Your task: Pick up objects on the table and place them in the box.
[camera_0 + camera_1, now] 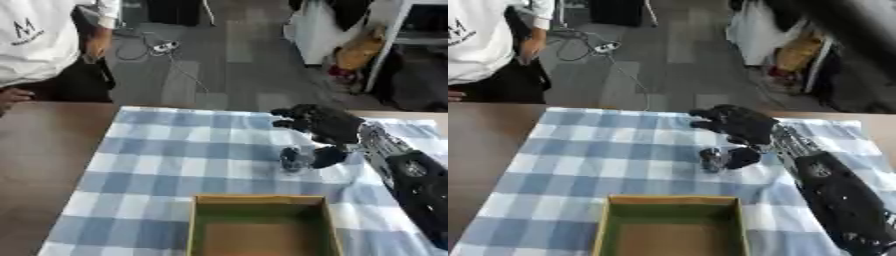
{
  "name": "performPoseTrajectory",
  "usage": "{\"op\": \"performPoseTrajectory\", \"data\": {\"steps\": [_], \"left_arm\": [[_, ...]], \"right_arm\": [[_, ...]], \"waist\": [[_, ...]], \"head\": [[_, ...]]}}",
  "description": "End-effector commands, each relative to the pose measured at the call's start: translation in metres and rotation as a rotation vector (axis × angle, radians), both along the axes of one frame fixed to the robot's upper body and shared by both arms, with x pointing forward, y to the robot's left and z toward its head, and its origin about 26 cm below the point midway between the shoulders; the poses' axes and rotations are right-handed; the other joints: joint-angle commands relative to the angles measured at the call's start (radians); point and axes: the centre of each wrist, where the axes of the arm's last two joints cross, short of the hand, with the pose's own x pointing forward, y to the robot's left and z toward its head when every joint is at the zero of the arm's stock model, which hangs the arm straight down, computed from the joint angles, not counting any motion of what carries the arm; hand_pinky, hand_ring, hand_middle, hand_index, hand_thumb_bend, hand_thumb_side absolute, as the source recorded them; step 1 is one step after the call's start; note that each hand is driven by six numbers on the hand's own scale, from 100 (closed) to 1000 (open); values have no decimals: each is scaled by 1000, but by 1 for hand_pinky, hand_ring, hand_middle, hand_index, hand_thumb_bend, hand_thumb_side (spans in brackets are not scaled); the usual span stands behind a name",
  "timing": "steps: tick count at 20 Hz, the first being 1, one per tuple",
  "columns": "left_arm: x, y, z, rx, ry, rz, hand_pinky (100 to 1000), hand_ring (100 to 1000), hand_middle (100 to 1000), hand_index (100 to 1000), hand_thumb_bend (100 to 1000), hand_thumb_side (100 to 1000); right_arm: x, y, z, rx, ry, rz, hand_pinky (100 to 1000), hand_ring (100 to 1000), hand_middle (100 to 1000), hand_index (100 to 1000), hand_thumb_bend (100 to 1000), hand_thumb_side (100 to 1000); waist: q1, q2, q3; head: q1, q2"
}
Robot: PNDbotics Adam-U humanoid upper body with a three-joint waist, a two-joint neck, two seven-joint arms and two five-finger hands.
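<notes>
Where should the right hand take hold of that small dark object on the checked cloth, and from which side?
Judging by its pose, the small dark grey object looks upright and stubby on the blue and white checked cloth, so its sides seem the best part to grip. Come from above and the right, where the right hand hangs with thumb beside it. Its exact shape cannot be made out.

One box (260, 201) near, one small dark object (297, 158) at right centre, one checked cloth (175, 150), one table (44, 150), one robot hand (319, 124).
</notes>
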Motion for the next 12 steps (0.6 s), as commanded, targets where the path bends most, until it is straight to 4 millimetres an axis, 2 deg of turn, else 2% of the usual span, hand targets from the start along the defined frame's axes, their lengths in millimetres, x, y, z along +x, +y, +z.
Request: {"op": "performPoseTrajectory", "data": {"steps": [1,8,9,10,11,12], "left_arm": [[-2,3,7,23,-24,3,684,740,942,1000,286,1000],[-2,3,8,24,-25,1,685,741,942,1000,285,1000],[-2,3,8,24,-26,0,685,741,941,1000,286,1000],[-2,3,8,23,-27,0,685,741,941,1000,286,1000],[-2,3,8,23,-27,0,685,741,941,1000,285,1000],[-2,3,8,24,-27,-1,685,741,941,1000,285,1000]], "right_arm": [[-6,-8,19,-16,-11,6,867,862,993,972,245,1000],[-7,-3,17,-8,26,8,865,863,991,976,262,1000],[-7,-3,16,-11,34,7,870,870,996,983,347,1000],[-6,-2,16,-16,42,6,869,870,996,983,336,1000],[-6,-1,15,-21,50,6,870,871,996,985,416,1000],[-6,0,14,-24,58,5,870,871,994,986,437,1000]], "waist": [[1,-24,-2],[3,-21,-1],[2,-20,0],[2,-20,1],[2,-19,1],[2,-18,1]], "head": [[-2,4],[-2,3],[-2,4],[-2,5],[-1,5],[0,5]]}}
